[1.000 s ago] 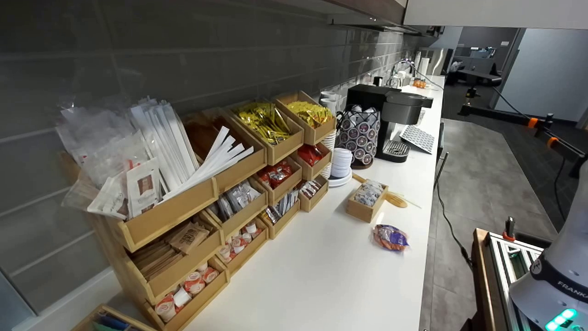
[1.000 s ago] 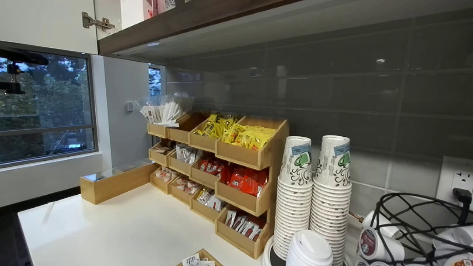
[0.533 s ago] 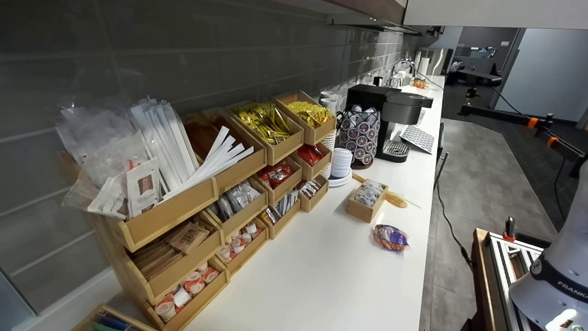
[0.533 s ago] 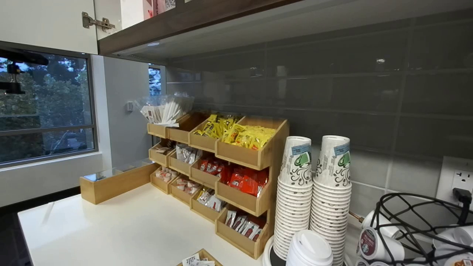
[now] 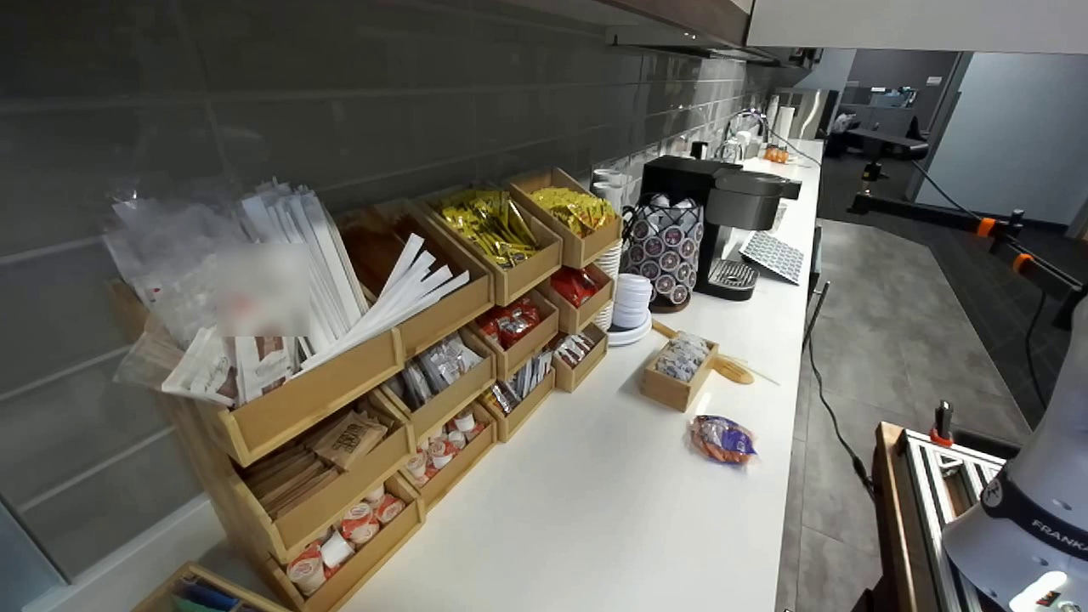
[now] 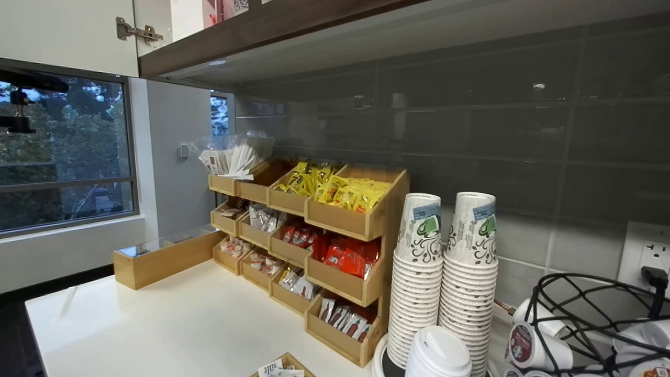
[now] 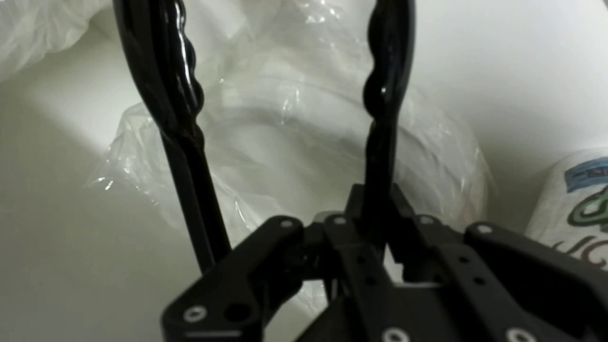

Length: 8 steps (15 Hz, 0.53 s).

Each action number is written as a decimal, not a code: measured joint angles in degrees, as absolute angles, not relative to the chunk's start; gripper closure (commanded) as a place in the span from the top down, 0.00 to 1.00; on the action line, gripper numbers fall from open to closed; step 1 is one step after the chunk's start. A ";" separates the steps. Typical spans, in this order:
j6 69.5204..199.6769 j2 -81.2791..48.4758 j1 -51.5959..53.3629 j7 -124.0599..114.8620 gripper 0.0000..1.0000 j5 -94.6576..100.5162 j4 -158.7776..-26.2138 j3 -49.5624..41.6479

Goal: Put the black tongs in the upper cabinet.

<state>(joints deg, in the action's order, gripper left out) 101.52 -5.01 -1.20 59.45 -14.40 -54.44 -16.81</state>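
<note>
Placing seems the current step: the black hand [image 7: 377, 204] is closed snugly on one arm of the long glossy black tongs [image 7: 384, 102], apparently inside the brown-edged upper cabinet [image 6: 235, 36], its white door [image 6: 63, 36] open. Next calls for release. Crinkled clear plastic wrapping [image 7: 285, 128] beyond may obstruct; a green-printed white paper cup [image 7: 582, 209] stands right.
</note>
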 measured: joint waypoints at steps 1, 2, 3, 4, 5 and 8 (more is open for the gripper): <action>101.07 -5.25 -1.20 59.79 0.03 -14.40 -53.99 -16.80; 100.77 -5.50 -1.20 60.10 0.39 -14.40 -53.58 -16.78; 100.69 -5.74 -1.19 60.33 0.40 -14.40 -53.21 -16.74; 100.69 -5.98 -1.20 60.41 0.46 -14.40 -52.85 -16.71; 100.68 -6.25 -1.19 60.41 0.55 -14.41 -52.47 -16.70; 100.68 -6.81 -1.28 60.41 0.77 -14.42 -51.54 -16.74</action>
<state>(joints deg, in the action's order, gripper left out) 100.68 -6.81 -1.28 60.41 -14.42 -51.54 -16.74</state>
